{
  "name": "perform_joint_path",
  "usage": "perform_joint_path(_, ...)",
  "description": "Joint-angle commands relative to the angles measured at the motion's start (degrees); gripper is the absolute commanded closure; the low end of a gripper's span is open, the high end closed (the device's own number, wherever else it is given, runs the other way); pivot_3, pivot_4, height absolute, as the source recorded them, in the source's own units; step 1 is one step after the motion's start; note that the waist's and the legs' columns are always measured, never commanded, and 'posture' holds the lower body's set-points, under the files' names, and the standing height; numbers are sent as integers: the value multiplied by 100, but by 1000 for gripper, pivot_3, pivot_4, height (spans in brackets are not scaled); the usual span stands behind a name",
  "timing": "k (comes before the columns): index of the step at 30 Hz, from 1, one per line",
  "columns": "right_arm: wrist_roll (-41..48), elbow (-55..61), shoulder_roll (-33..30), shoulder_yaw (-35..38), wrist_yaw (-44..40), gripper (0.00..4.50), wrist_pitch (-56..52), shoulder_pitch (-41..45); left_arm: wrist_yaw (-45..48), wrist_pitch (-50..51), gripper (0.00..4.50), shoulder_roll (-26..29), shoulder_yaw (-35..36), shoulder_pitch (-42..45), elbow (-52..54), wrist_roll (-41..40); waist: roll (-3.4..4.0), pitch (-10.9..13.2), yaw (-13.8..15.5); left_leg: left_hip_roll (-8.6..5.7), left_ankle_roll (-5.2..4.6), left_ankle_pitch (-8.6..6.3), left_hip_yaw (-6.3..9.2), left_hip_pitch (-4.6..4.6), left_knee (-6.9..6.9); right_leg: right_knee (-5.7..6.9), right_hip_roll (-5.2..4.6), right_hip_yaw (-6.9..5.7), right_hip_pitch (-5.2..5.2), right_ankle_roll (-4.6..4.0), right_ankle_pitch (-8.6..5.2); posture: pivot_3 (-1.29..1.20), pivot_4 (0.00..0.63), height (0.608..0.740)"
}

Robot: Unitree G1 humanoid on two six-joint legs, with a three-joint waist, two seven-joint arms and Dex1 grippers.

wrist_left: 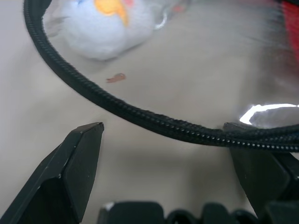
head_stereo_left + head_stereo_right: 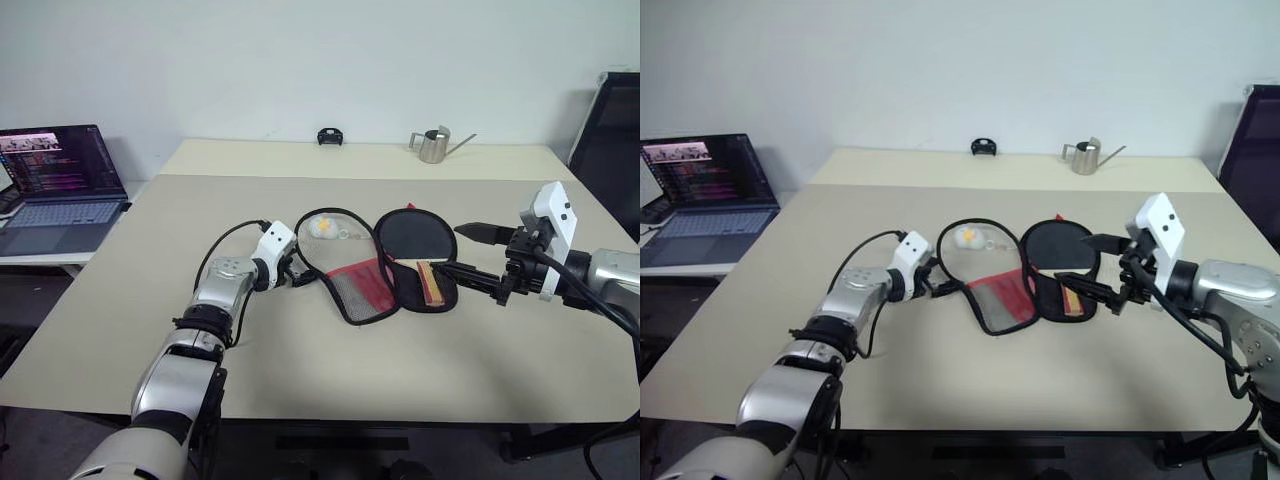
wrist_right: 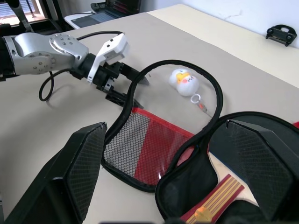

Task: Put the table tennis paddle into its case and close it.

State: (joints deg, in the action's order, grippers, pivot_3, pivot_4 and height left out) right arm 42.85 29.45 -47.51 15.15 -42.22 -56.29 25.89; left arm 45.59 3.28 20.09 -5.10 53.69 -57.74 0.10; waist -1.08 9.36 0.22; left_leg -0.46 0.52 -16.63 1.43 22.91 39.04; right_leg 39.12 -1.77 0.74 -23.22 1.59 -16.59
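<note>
The beige table (image 2: 110,300) carries the work, with a laptop (image 2: 62,185) on a side desk to the robot's left and a small metal watering can (image 2: 433,145) at the far edge. At the table's middle the case (image 2: 345,262) lies unzipped and spread flat: its clear lid half with the mesh-and-red pocket is folded out to the left, its black half lies to the right. The table tennis paddle (image 2: 418,250) already rests in that right half, black face up, striped handle pointing toward the robot. A small white plush charm (image 3: 183,80) sits inside the lid's loop.

The left gripper (image 2: 300,276) sits at the lid's outer zip edge, fingers spread wide with the black piping between them, not yet pinched. The right gripper (image 2: 470,252) hovers just beside the paddle half, its fingers parted and holding nothing.

Insertion looks done; the closing step is in hand. Next, the left fingers likely need to pinch the lid rim and fold it over the paddle while the right steadies the other half, then the zip.
</note>
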Motion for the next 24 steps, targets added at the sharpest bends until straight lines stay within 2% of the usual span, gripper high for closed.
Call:
perform_joint_path(1,58,49,-130,162,-16,15,182,43,45,-136,0,-275,59,379,72,-76,-1,1,16,-1,0,0,0,1,0,0,0,0,0,0,0,0,150,740)
perform_joint_path(9,114,-60,-417,370,1,15,45,-133,253,-320,0,-827,-18,897,62,-46,-3,2,7,0,0,0,-2,2,-1,-2,1,2,0,0,0,0,150,740)
perform_joint_path(24,541,300,-432,596,448,15,-220,-443,-248,-913,0,-1713,-98,1843,-1242,352,-6,3,-8,0,0,0,-5,0,-1,0,9,6,0,0,0,0,150,740)
